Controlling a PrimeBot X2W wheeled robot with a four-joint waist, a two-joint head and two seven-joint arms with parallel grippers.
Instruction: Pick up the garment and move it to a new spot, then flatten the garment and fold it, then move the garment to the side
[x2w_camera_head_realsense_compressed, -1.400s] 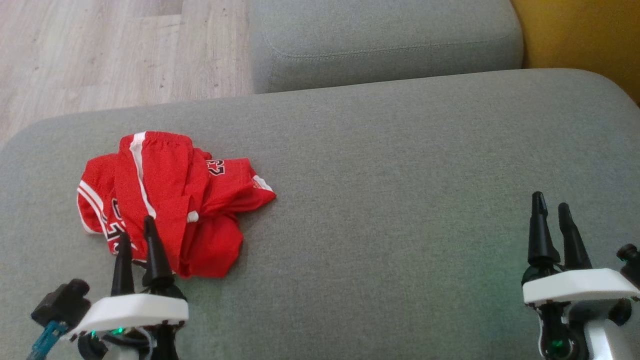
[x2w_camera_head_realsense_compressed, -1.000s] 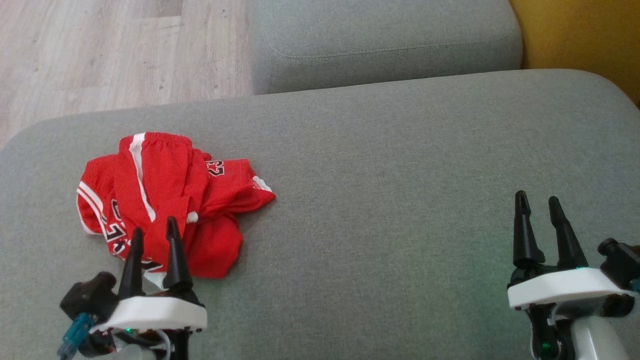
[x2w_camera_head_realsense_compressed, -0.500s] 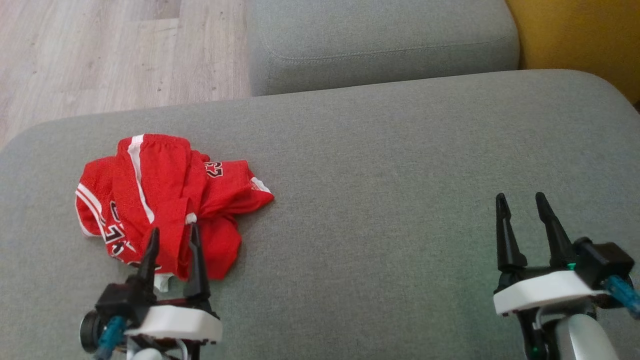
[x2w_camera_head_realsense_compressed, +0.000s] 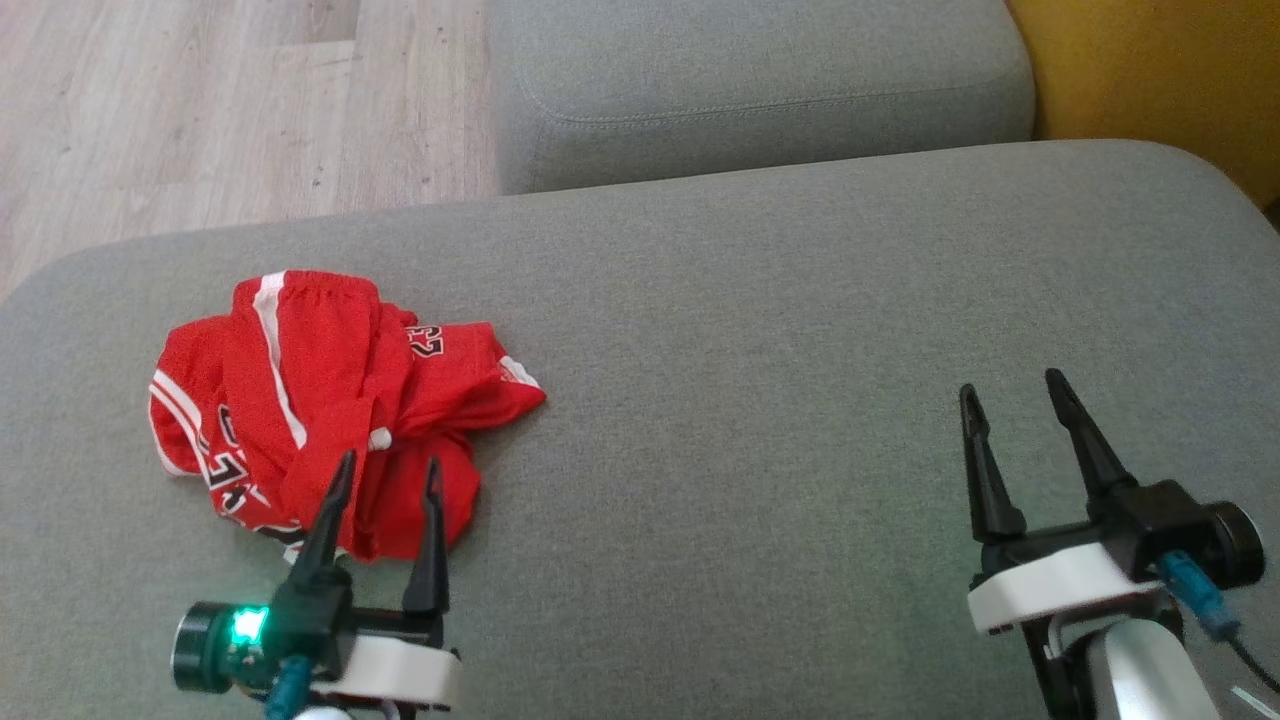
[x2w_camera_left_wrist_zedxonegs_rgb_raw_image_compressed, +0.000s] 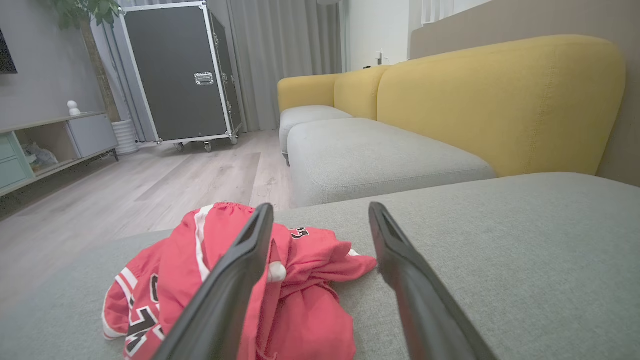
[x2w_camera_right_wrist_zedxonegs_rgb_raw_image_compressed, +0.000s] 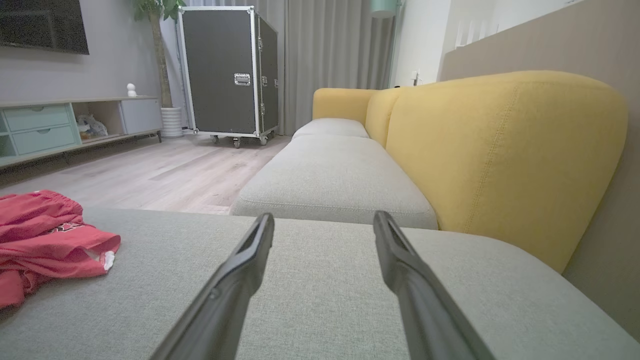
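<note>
A crumpled red garment (x2w_camera_head_realsense_compressed: 330, 400) with white stripes and black numbers lies on the left part of the grey sofa seat (x2w_camera_head_realsense_compressed: 750, 400). My left gripper (x2w_camera_head_realsense_compressed: 389, 465) hangs open just over the garment's near edge, nothing between its fingers. The left wrist view has the garment (x2w_camera_left_wrist_zedxonegs_rgb_raw_image_compressed: 300, 280) lying ahead and to the left, behind the left finger (x2w_camera_left_wrist_zedxonegs_rgb_raw_image_compressed: 235, 280), with that gripper (x2w_camera_left_wrist_zedxonegs_rgb_raw_image_compressed: 320, 212) wide open. My right gripper (x2w_camera_head_realsense_compressed: 1010, 392) stands open above bare cushion far to the right. From the right wrist view the garment (x2w_camera_right_wrist_zedxonegs_rgb_raw_image_compressed: 45, 235) lies at the left edge, well away from that gripper (x2w_camera_right_wrist_zedxonegs_rgb_raw_image_compressed: 322, 220).
A second grey seat cushion (x2w_camera_head_realsense_compressed: 760, 80) adjoins at the back, with a yellow backrest (x2w_camera_head_realsense_compressed: 1150, 70) to the right. Wooden floor (x2w_camera_head_realsense_compressed: 200, 110) lies beyond the seat's far left edge. A black flight case (x2w_camera_right_wrist_zedxonegs_rgb_raw_image_compressed: 227, 70) and a low shelf unit (x2w_camera_right_wrist_zedxonegs_rgb_raw_image_compressed: 65, 122) stand across the room.
The left gripper has slid right along the garment's near edge and its jaws have stayed wide open. The right gripper has moved left and slightly forward, jaws also still wide open. The garment lies unmoved.
</note>
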